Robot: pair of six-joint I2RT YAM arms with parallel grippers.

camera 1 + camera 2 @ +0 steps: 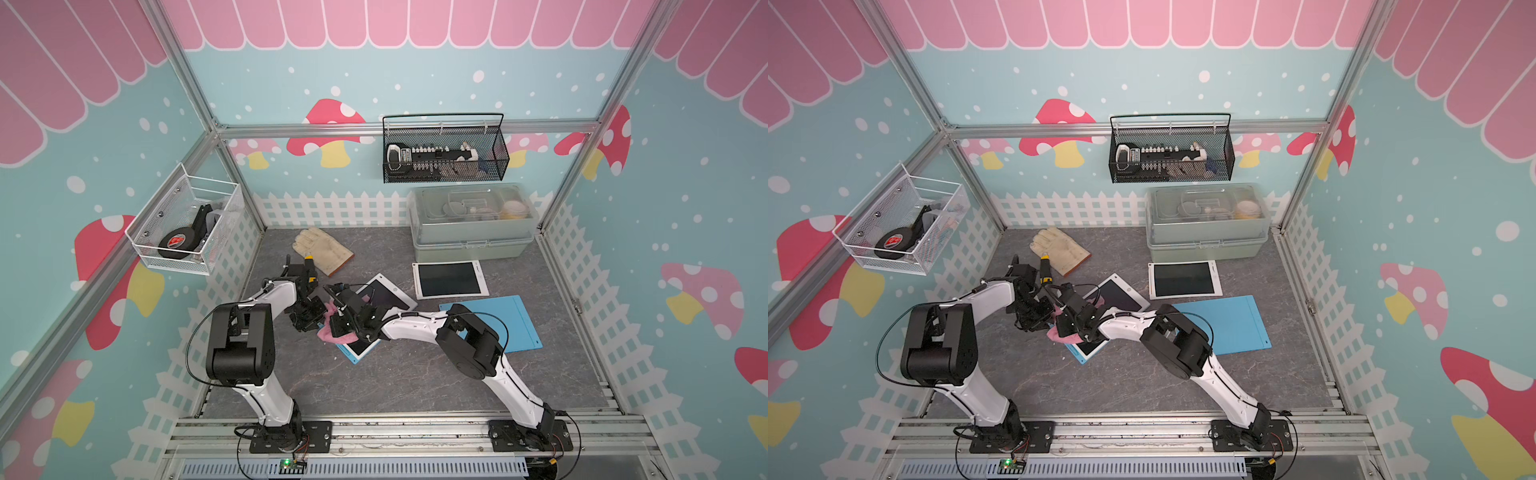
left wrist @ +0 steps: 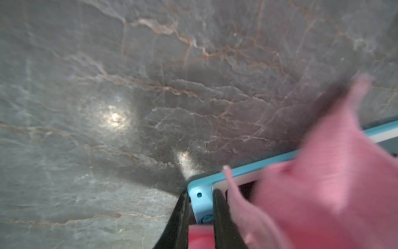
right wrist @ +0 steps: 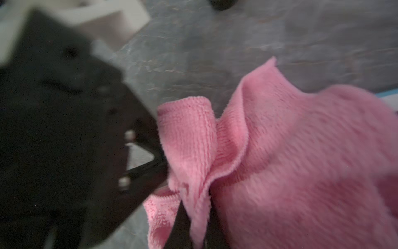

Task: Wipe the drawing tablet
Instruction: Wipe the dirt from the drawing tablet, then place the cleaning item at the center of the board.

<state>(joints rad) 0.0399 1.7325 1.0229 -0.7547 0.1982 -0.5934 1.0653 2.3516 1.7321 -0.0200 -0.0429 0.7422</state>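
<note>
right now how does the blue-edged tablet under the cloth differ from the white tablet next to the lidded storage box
The blue-edged tablet has a blue rim, the white tablet a white one. The pink cloth lies on the blue-edged tablet; the white tablet lies bare. In both top views the blue-edged tablet sits diagonally, the white tablet nearly straight. Both lie flat, dark screens up.
</note>
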